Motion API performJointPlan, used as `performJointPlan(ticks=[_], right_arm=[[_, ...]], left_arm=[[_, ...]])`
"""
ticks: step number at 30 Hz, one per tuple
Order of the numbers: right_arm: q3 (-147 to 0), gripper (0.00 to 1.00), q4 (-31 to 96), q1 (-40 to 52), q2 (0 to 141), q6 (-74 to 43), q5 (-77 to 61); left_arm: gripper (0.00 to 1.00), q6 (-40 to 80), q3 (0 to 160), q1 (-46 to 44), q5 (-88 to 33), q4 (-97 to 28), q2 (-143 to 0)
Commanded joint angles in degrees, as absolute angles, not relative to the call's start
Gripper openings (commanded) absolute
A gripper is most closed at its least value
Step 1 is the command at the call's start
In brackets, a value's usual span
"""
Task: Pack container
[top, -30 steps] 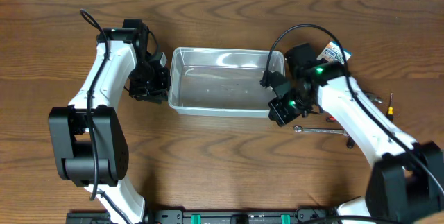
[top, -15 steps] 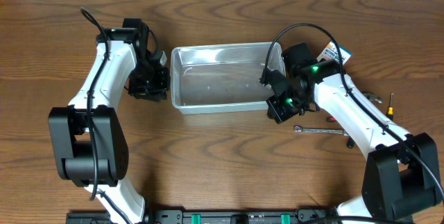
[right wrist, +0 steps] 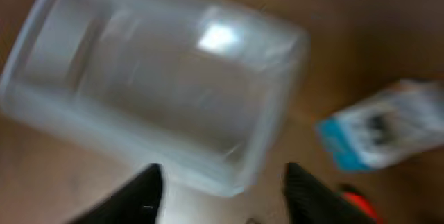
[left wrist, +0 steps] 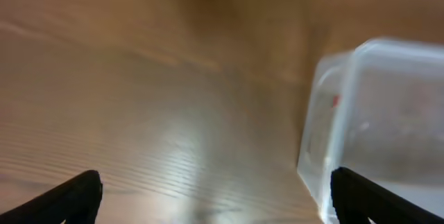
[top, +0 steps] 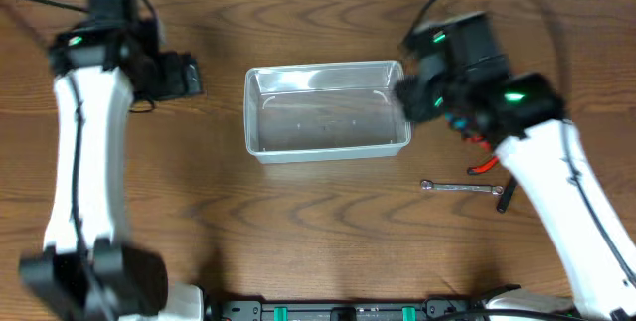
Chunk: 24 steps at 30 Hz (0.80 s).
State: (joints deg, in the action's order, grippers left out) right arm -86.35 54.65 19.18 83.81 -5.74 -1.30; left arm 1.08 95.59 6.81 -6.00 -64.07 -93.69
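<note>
The clear plastic container (top: 327, 148) stands empty on the wooden table, mid-frame in the overhead view. My left gripper (top: 183, 75) is raised well to its left, apart from it. In the left wrist view this gripper (left wrist: 222, 200) is open over bare wood, with the container (left wrist: 326, 134) at the right edge. My right gripper (top: 414, 97) hovers just off the container's right end. It (right wrist: 223, 195) is open with nothing between its fingers, above the container's near corner (right wrist: 229, 172). Both wrist views are blurred.
Right of the container lie a silver wrench (top: 461, 188), a red-handled tool (top: 484, 165) and a black tool (top: 504, 197). A blue and white packet (right wrist: 380, 130) and the red handle (right wrist: 357, 200) show in the right wrist view.
Both grippers have let go of the container's ends and opened. The left arm has swung up and away to the left, and the right arm has lifted. The container stays put.
</note>
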Motion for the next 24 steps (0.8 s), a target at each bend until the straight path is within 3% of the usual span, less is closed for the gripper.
performJointPlan(ticks=[1, 2, 3, 4, 11, 18, 24], right_arm=[[-88.0, 0.73, 55.0, 12.7, 84.3, -28.5, 14.8], [-88.0, 0.82, 54.8, 10.6, 84.7, -31.0, 14.7], [-88.0, 0.98, 54.8, 8.1, 85.4, -32.8, 13.8], [-88.0, 0.99, 54.7, 5.7, 86.3, -33.4, 12.1], [-88.0, 0.99, 53.0, -3.9, 88.4, -32.3, -4.6], [-88.5, 0.99, 47.2, -6.4, 91.9, -40.8, -4.5], [-101.4, 0.99, 56.6, -6.4, 105.9, -39.7, -4.8]], left_arm=[[0.98, 1.6, 96.4, 6.5, -5.3, -64.4, -89.4], [0.98, 1.9, 96.4, 6.5, -5.3, -64.5, -88.5], [0.98, 2.6, 96.4, 6.5, -5.3, -64.7, -87.6], [0.98, 3.3, 96.4, 6.5, -5.3, -64.9, -87.0], [0.98, 3.6, 96.3, 6.5, -5.3, -68.6, -86.1], [0.98, 3.6, 96.3, 6.5, -5.3, -69.6, -86.1], [0.98, 3.6, 96.3, 6.5, -5.3, -69.6, -86.1]])
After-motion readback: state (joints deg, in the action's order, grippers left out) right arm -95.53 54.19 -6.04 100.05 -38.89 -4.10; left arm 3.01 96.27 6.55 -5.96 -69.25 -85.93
